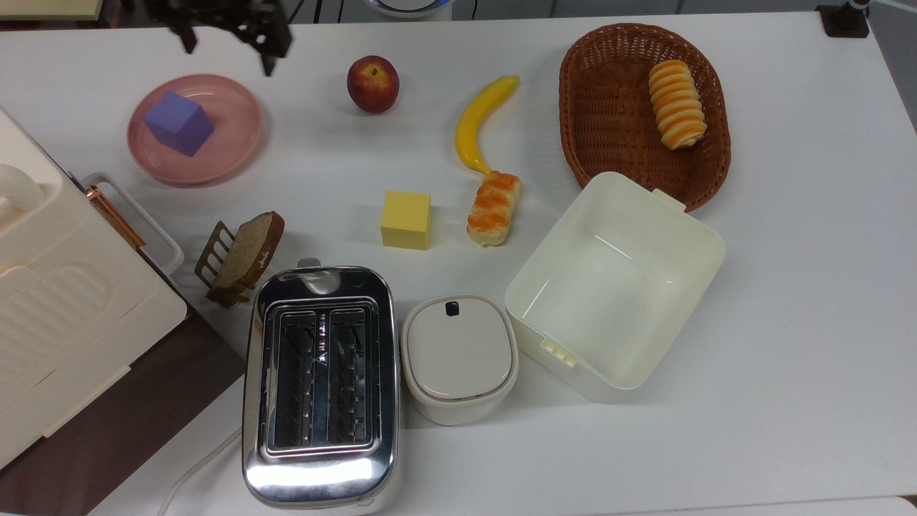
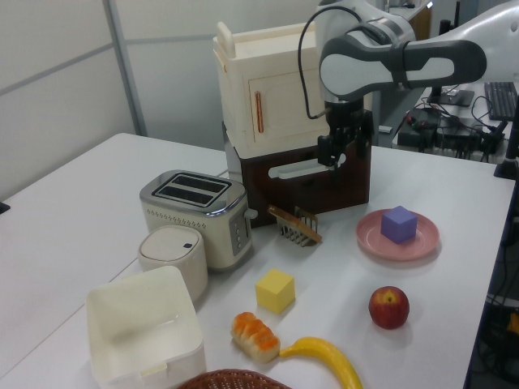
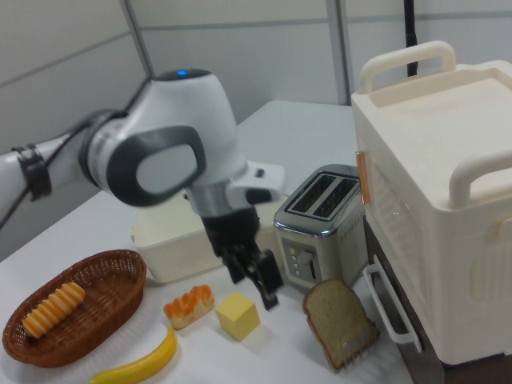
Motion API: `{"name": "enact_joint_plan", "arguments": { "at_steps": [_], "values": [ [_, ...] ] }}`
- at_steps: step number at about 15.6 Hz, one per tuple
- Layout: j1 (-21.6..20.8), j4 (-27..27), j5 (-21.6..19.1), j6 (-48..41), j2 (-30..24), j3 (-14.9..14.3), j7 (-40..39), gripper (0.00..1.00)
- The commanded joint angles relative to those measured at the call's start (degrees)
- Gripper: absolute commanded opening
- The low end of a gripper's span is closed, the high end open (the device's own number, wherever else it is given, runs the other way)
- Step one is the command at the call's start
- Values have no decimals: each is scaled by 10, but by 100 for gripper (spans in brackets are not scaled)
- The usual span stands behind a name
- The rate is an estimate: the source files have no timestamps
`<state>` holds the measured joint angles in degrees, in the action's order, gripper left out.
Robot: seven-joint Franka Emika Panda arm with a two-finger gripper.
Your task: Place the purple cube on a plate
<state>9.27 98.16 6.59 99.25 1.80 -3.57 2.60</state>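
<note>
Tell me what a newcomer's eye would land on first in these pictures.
Probably the small lavender cube sitting on the round pink plate at the top view's upper left, with the arm's black two-finger gripper raised above the table beyond the plate and holding nothing. Next, the shiny chrome two-slot toaster at the bottom of the top view, and the brown oval wicker basket holding a striped pastry at the upper right.

Arm raised above the worktop, white-and-grey wrist link bent over so the hand (image 2: pixel 340 146) points downward. Hand (image 1: pixel 226 32) sits at the top view's upper left edge; its two black fingers (image 1: pixel 269 44) stand apart, nothing between them. In the right view the hand (image 3: pixel 254 276) hangs low, fingers spread, empty.
</note>
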Motion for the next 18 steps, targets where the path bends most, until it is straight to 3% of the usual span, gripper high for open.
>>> {"name": "enact_joint_plan", "arguments": {
  "at_steps": [1, 3, 6, 18],
  "values": [
    [-59, -59, -11, -46, 7, -9, 57, 100],
    [-71, -60, -26, -45, 8, -13, 60, 100],
    [-131, -61, -33, -47, 6, -63, 61, 100],
    [-128, -81, -40, -100, 8, -72, 16, 100]
  ]
}}
